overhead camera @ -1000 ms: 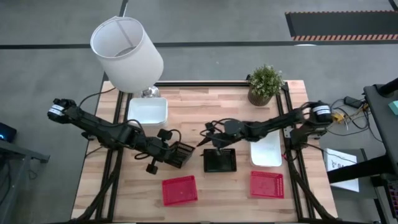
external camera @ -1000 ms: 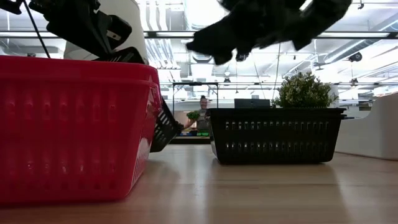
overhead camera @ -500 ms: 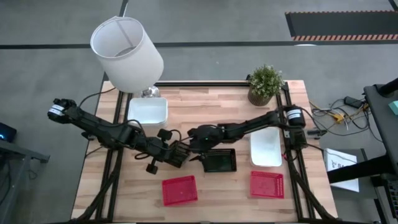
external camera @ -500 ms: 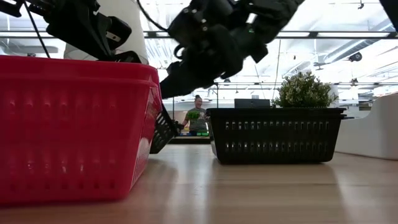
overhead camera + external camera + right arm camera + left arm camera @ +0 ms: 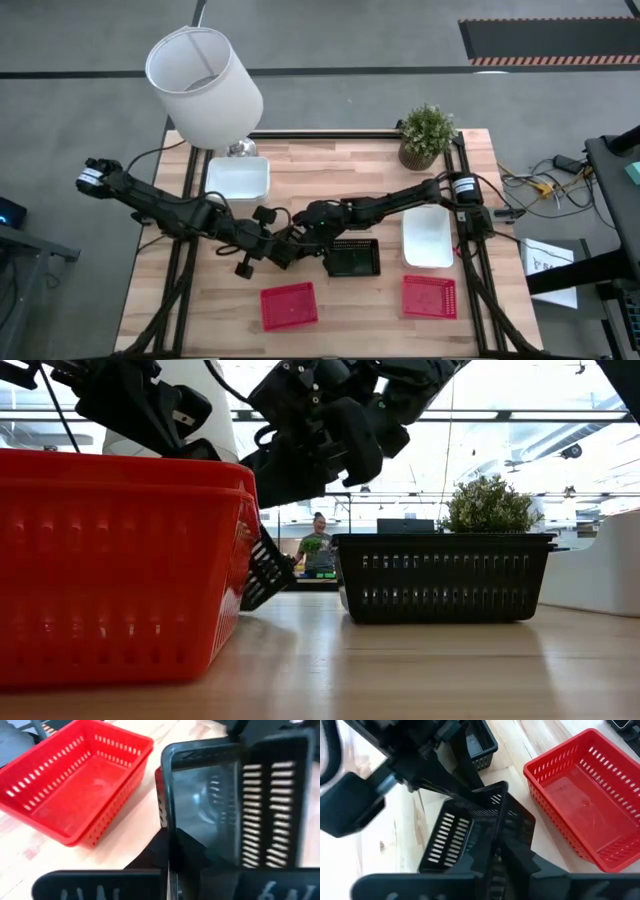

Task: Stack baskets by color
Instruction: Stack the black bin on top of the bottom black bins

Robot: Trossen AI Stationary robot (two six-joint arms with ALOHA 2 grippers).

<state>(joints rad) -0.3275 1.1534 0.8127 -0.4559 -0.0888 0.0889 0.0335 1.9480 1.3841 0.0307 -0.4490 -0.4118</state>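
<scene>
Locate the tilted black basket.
In the high view the tilted black basket sits left of centre, gripped by the left gripper and right gripper, beside the flat black basket.

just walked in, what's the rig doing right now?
It is sorting baskets by color. Both grippers meet on one tilted black basket left of center: the left gripper grips one wall, and the right gripper has reached across and shut on the opposite rim, so it looks like a handoff. A second black basket sits flat just to the right. Two red baskets lie along the near edge, and two white baskets sit farther back.
</scene>
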